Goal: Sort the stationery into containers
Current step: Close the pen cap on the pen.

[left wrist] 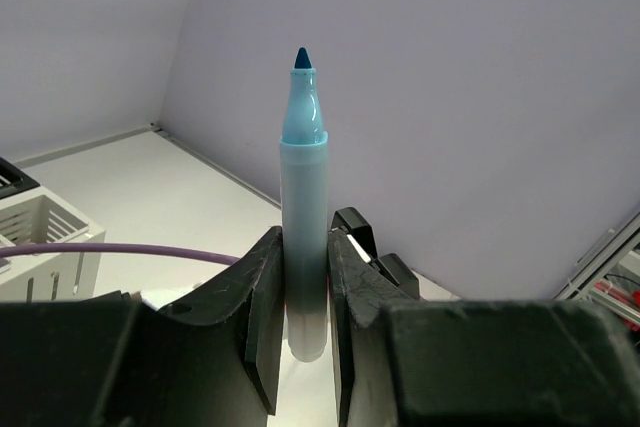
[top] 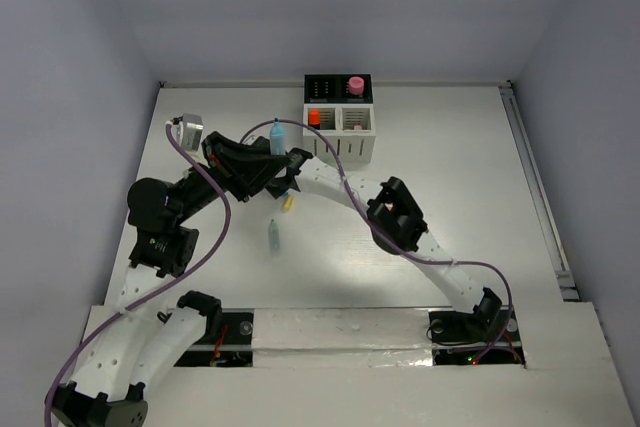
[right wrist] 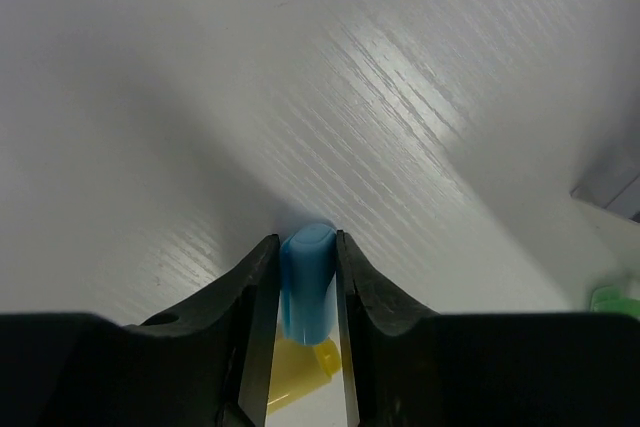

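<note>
My left gripper (top: 272,159) is shut on a pale blue highlighter (top: 277,135) and holds it upright above the table. In the left wrist view the highlighter (left wrist: 303,207) stands between the fingers with its cap off and its dark blue tip showing. My right gripper (top: 291,183) is just beside it, closing on a blue cap (right wrist: 307,282) close above the table. A yellow highlighter (top: 288,203) lies under the right gripper and shows in the right wrist view (right wrist: 295,372). A green highlighter (top: 273,235) lies nearer me. The organizer (top: 340,144) holds an orange item (top: 314,117) and a pink one (top: 355,84).
The organizer stands at the table's back centre; its white slatted side (left wrist: 40,237) shows in the left wrist view. The purple cable (top: 225,212) loops over the left arm. A green item (right wrist: 615,299) shows at the right edge of the right wrist view.
</note>
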Action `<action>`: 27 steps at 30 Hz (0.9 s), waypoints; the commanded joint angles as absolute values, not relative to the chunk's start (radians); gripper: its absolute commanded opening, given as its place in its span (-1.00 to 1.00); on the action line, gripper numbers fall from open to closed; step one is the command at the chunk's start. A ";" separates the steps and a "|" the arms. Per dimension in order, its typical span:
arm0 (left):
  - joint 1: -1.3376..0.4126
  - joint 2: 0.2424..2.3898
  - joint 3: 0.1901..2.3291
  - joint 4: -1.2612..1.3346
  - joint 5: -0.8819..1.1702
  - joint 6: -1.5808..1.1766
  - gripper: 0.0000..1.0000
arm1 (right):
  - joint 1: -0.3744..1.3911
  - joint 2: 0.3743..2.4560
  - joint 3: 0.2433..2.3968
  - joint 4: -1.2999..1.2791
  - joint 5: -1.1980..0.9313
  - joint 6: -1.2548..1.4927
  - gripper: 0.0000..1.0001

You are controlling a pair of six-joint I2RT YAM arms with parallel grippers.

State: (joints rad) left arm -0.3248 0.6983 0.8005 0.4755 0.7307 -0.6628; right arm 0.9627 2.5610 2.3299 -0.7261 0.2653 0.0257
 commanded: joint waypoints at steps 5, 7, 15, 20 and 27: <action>-0.319 0.689 0.818 0.522 0.724 -0.637 -1.00 | 0.966 2.551 2.340 -0.704 0.305 0.054 -0.77; -0.319 0.689 0.819 0.509 0.715 -0.629 -1.00 | 0.966 2.527 2.304 -0.638 0.301 0.061 -0.89; -0.319 0.698 0.813 0.523 0.712 -0.666 -1.00 | 0.891 2.246 2.001 -0.216 0.052 0.287 -1.00; -0.319 0.695 0.793 0.600 0.745 -0.733 -1.00 | 0.832 1.978 1.686 0.028 -0.086 0.394 -1.00; -0.319 0.672 0.685 0.771 0.796 -0.883 -1.00 | 0.669 1.681 1.310 0.435 -0.402 0.678 -1.00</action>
